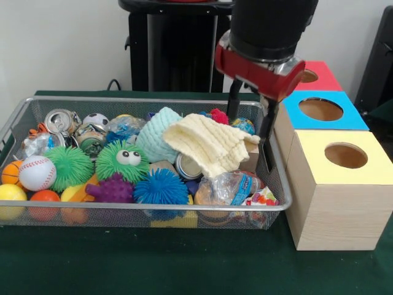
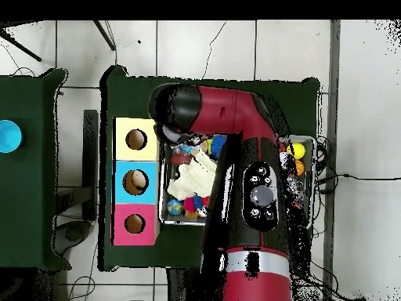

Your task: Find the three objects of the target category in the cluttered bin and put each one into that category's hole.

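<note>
Silver wire mesh forms the bin (image 1: 153, 101), crowded with toys; a labelled clear bottle (image 1: 230, 187) is seen near its front right corner. The open gripper (image 1: 250, 126) hangs beside a yellow cloth (image 1: 212, 144). No sorting appears done.

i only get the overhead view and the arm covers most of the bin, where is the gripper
Observer: The gripper is above the bin, at the end beside the boxes, with its fingers spread apart.
Operator: is it holding anything
Observer: No clear grip. A corner of the cream knitted cloth lies between its fingers.
Operator: any bottle showing
Observer: Yes, a crumpled clear bottle with a blue label lies by the bin's camera-side wall, partly under that cloth.
</note>
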Action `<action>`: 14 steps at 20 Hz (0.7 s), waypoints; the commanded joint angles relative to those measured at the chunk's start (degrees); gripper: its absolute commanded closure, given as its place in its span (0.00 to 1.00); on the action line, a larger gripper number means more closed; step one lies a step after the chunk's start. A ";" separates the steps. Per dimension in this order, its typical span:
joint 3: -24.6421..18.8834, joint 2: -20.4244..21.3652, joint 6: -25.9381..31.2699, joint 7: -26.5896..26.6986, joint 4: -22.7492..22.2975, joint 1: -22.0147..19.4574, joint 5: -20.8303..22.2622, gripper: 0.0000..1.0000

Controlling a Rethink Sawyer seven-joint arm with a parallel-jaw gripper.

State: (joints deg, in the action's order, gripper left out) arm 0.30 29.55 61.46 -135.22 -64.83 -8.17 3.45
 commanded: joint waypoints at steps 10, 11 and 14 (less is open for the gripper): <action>-10.91 -15.11 -5.44 14.43 5.67 -6.58 5.45 0.00; -11.05 -15.03 -6.03 14.00 5.14 -6.59 5.58 0.00; -11.20 -13.96 -7.03 12.48 3.08 -6.33 5.96 0.00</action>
State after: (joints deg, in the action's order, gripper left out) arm -4.53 16.60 59.29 -135.22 -59.07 -13.69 6.63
